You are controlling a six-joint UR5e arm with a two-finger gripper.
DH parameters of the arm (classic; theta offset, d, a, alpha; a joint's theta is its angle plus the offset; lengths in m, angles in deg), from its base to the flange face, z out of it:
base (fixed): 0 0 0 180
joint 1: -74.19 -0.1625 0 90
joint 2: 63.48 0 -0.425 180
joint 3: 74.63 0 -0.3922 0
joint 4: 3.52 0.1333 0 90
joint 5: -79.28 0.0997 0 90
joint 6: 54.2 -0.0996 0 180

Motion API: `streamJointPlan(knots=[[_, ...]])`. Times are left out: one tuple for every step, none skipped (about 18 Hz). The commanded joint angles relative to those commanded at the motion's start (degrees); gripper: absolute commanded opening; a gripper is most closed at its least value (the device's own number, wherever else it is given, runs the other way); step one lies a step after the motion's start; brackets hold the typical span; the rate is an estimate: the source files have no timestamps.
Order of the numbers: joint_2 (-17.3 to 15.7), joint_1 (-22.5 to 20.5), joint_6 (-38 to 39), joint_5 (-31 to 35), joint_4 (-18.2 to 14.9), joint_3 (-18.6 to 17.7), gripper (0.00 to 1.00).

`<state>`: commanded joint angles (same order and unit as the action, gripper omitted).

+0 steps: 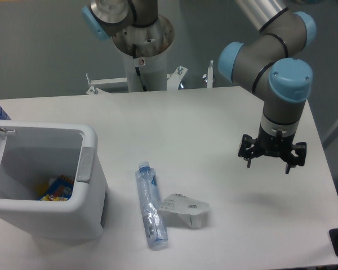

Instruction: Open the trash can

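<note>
Jaws spread wide and empty, the gripper [272, 159] hangs above the table [214, 118], well right of the trash can [50, 185]. That bin stands open, coloured wrappers inside. Just beside its right flank lie a plastic bottle [151, 205] and a cup [184, 210].

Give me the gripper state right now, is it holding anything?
Gripper: empty, hanging above the table's right side, far from the trash can; its jaws are open.
</note>
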<state>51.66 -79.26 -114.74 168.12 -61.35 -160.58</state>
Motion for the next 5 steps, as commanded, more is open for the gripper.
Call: streamJointPlan(knots=[[0.0,0.18,-1.85,1.23,0.0,-0.26,1.0],[-0.09,0.18,-3.0,1.94,0.0,-0.53,1.0],[-0.17,0.18,-3.62,2.21,0.0,-0.7,1.0],[-0.26,0.18,-4.06,2.21,0.09,-0.97,1.0],[-0.35,0.18,-4.06,2.21,0.17,-1.32,1.0]])
